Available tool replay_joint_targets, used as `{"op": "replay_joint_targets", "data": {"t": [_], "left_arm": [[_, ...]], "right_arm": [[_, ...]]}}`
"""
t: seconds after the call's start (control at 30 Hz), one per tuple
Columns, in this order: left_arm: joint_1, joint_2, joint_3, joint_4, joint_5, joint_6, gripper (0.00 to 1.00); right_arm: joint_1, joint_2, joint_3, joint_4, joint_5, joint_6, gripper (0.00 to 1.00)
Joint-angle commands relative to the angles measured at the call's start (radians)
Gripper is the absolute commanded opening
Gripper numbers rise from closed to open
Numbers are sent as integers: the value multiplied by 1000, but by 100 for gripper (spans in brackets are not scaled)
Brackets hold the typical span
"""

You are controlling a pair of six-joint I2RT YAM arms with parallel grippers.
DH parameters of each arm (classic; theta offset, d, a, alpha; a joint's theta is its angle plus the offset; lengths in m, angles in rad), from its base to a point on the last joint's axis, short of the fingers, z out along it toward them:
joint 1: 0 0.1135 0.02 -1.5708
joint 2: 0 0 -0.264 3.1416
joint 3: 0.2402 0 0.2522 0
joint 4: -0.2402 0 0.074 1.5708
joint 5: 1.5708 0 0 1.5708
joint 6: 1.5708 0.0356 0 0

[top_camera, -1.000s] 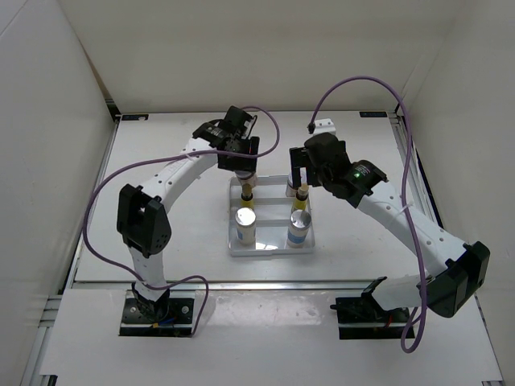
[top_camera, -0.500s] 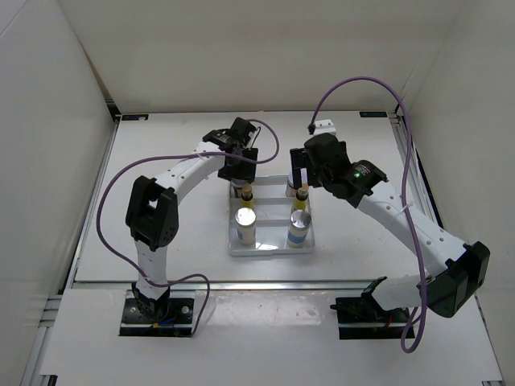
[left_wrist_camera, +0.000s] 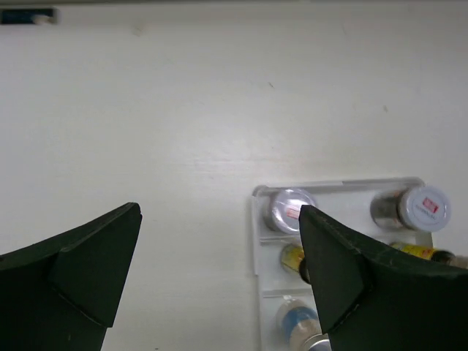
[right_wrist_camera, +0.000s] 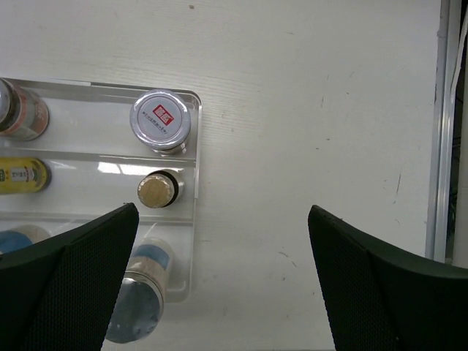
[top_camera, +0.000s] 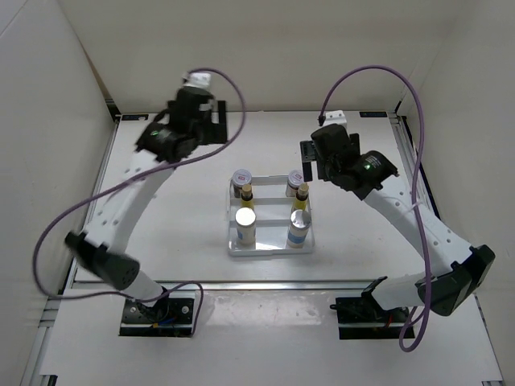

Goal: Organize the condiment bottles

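White, matte and faintly scuffed, the table (top_camera: 187, 235) sits inside plain white walls. Near its middle stands a glossy rectangular plastic tray (top_camera: 269, 251), split by thin ribs into three rows of two, and all six condiment bottles stand upright in it.

The far row holds the left jar (top_camera: 242, 176) and the right jar (right_wrist_camera: 161, 117), both squat and round. The right jar has a flat white lid with a small red label. In the middle row are the slim left yellow bottle (top_camera: 247, 194) and right yellow bottle (right_wrist_camera: 157, 191), each narrow-necked with a dark-rimmed cap. Nearest the arms are the left silver-capped bottle (top_camera: 245, 219), whose cap gleams like a mirror, and the right silver-capped bottle (right_wrist_camera: 139, 300), which wears a blue label.

The left gripper (left_wrist_camera: 219, 212) hangs high over bare table to the tray's far left. Its dark wedge-shaped fingers are spread wide and hold nothing. The right gripper (right_wrist_camera: 223, 210) hovers beside the tray's right edge, its textured black fingers likewise parted and empty.
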Motion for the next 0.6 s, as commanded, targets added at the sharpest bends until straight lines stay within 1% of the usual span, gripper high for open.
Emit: {"op": "replay_joint_targets", "data": {"t": [0.0,0.03,0.07,0.1,0.13,0.17,0.2,0.23,0.33,0.43,0.5,0.53,0.57], "left_arm": [[87,-236,-58,-21,-154,56,100],[103,-279,-157,-12,-180,56,100],[120,-365,-214,18,-218,56,100],[149,-410,-275,43,-218,56,100],[150,-459,-425,92,-218,109,100],[150,-508,-496,147,-232,127,100],[160,-599,-554,222,-241,128,100],[160,-638,-623,236,-241,128,100],[171,-761,-691,290,-241,118,100],[171,-867,-808,351,-281,143,100],[171,-924,-912,409,-301,109,100],[171,-982,-949,435,-301,109,100],[171,-1007,-1005,480,-286,109,100]], "right_arm": [[-15,-34,79,-68,-14,-16,100],[-15,-34,79,-82,-14,-16,100],[-15,-34,88,-94,-5,-16,100],[-15,-43,88,-105,4,-16,100],[-15,-61,78,-105,15,-16,100],[-15,-74,67,-105,27,-16,100],[-15,-99,41,-79,27,-16,100],[-15,-112,26,-63,27,-32,100],[-15,-144,3,-54,3,-32,100],[-15,-167,-29,-54,37,3,100],[-15,-192,-59,-45,37,21,100],[-15,-192,-71,-33,37,21,100],[-15,-205,-94,-33,21,33,100]]}}
